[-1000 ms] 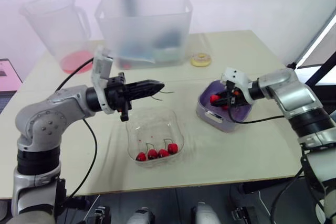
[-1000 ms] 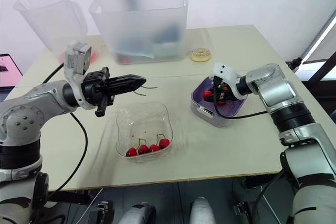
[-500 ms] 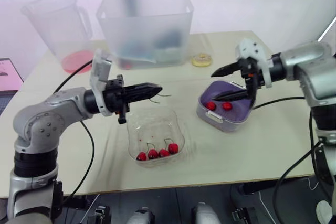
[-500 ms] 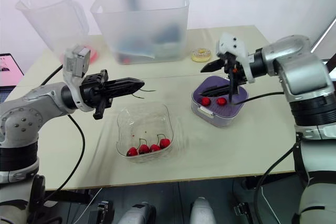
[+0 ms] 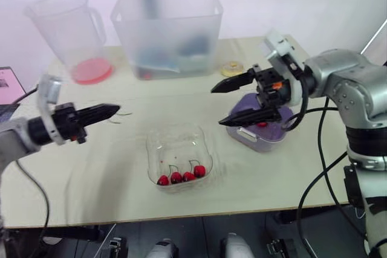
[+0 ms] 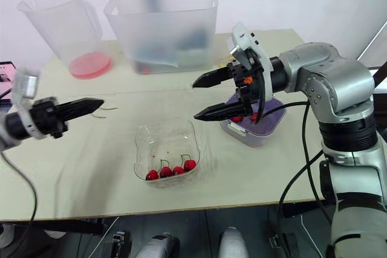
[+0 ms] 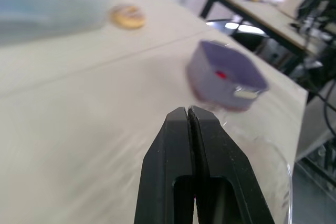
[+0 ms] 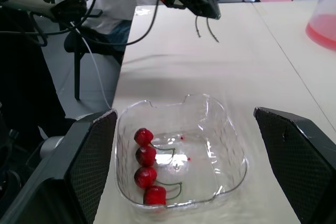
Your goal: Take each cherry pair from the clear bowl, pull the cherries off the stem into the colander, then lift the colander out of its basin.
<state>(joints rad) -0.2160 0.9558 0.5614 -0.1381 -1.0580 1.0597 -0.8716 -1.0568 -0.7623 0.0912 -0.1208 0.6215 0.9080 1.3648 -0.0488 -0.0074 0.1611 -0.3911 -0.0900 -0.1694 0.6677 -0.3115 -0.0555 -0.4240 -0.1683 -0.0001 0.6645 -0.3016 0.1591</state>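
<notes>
The clear bowl (image 5: 179, 139) sits mid-table with several stemmed red cherries (image 5: 180, 177) along its near wall. To its right stands the purple colander (image 5: 269, 129) in its basin, with a red cherry (image 7: 221, 74) inside. My right gripper (image 5: 217, 106) hovers open and empty between the colander and the bowl, above the bowl's right edge; its wrist view looks down on the bowl (image 8: 231, 145) and cherries (image 8: 145, 172). My left gripper (image 5: 113, 109) is far left of the bowl, shut on a bare green stem (image 8: 202, 26) that dangles from its tip.
A big frosted tub (image 5: 167, 31) and a clear pitcher (image 5: 64, 23) stand along the back, with a red disc (image 5: 91, 70) in the bottom of the pitcher. A small yellow ring (image 5: 231, 68) lies behind the colander. A screen (image 5: 8, 86) sits at the left table edge.
My right gripper let the cherries go into the colander, opened wide and swung left towards the bowl. My left arm pulled back to the left, still holding the stem.
</notes>
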